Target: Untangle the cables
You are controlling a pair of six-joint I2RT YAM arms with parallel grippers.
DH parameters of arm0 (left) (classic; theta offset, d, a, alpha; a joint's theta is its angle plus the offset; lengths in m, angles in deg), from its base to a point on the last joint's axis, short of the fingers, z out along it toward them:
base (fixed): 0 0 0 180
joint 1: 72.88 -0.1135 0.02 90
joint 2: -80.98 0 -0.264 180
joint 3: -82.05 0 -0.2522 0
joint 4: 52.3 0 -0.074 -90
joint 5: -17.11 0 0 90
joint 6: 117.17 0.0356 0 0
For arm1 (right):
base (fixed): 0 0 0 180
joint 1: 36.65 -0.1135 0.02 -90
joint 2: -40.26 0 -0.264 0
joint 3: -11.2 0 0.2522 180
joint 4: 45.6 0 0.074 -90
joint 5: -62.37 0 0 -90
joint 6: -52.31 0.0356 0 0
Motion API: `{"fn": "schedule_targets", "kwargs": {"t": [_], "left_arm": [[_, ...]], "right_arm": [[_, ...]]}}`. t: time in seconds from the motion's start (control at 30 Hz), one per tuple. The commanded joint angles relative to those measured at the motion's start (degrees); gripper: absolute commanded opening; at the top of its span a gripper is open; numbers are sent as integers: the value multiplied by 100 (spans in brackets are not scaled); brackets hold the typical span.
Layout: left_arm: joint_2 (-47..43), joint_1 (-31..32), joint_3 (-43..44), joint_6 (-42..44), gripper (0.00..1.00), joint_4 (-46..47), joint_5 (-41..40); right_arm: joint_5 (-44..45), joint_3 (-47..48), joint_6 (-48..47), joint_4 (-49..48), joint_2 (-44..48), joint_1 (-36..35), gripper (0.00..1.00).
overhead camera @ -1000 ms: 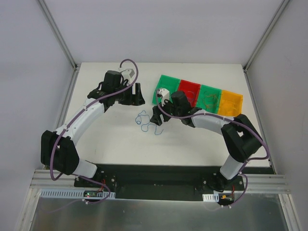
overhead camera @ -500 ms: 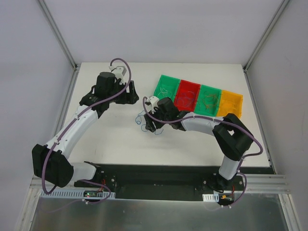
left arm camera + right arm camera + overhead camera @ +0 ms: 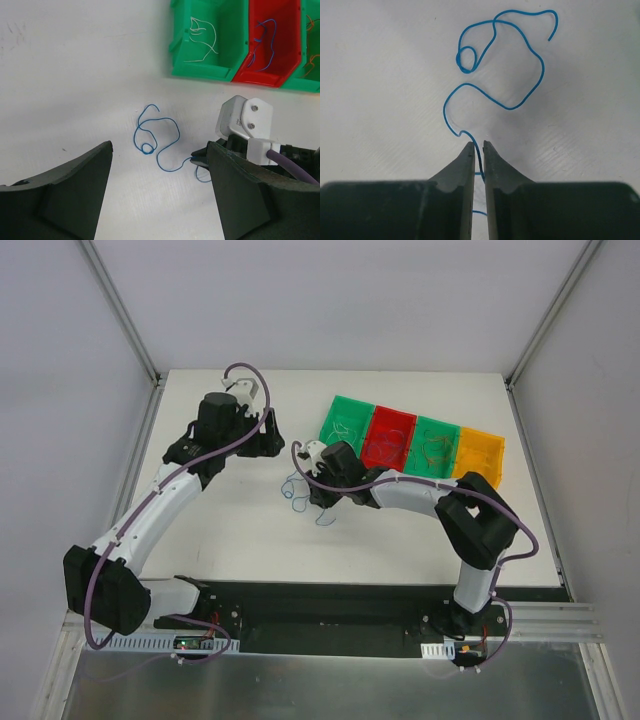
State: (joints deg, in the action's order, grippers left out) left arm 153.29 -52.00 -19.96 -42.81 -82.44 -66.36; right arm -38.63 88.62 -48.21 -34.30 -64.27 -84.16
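The sorting looks mostly done. In the left wrist view a white cable (image 3: 202, 36) lies in the leftmost green bin (image 3: 181, 60), and a blue strand (image 3: 269, 39) lies in the red bin (image 3: 260, 76) next to it. The overhead view shows thin strands in the second green bin (image 3: 440, 422) too. I cannot tell what the orange bin (image 3: 482, 436) holds.

Only one loose piece shows on the tabletop (image 3: 230, 525). It is a blue cable (image 3: 510, 107), alone and crossed over itself in a small loop, with no other colour tangled in it. It lies near the middle of the tabletop, just on the near side of the bin row.

The right hand (image 3: 477, 144) is clenched partway along this cable, which runs straight up between its nearly closed fingertips. The left hand (image 3: 159, 148) hovers above with its fingers wide apart, grasping nothing.

What appears left is to lift this strand and drop it in its bin, probably the red one, since blue wire already lies there.

There is plenty of room. Bare tabletop stretches to the left and toward the arm bases. The bin fronts stand close beyond the right hand, so the dangling cable has to clear them. The left hand is near, over the far end of the cable. The enclosure walls are well apart from both arms.
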Motion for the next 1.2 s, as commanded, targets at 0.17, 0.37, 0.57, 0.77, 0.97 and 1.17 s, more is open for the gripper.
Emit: {"fn": "schedule_targets", "kwargs": {"t": [0.17,0.37,0.57,0.77,0.97,1.17], "left_arm": [[-314,-67,-59,-18,75,206,-37],[-288,-67,-68,-1,75,223,-20],[-262,-67,-59,-18,75,223,24],[-192,-67,-51,-27,75,241,59],[-130,-67,-68,-9,75,241,33],[81,-67,-24,-27,75,232,112]], "right_arm": [[185,-485,-12,-702,1082,-31,0],[1065,-820,121,-1116,2506,13,0],[2164,-680,68,-1072,3535,189,0],[2357,-153,-99,-967,3870,750,1],[2515,278,-160,-993,3704,1418,0],[2410,402,-134,-1239,3194,1929,0]]}}
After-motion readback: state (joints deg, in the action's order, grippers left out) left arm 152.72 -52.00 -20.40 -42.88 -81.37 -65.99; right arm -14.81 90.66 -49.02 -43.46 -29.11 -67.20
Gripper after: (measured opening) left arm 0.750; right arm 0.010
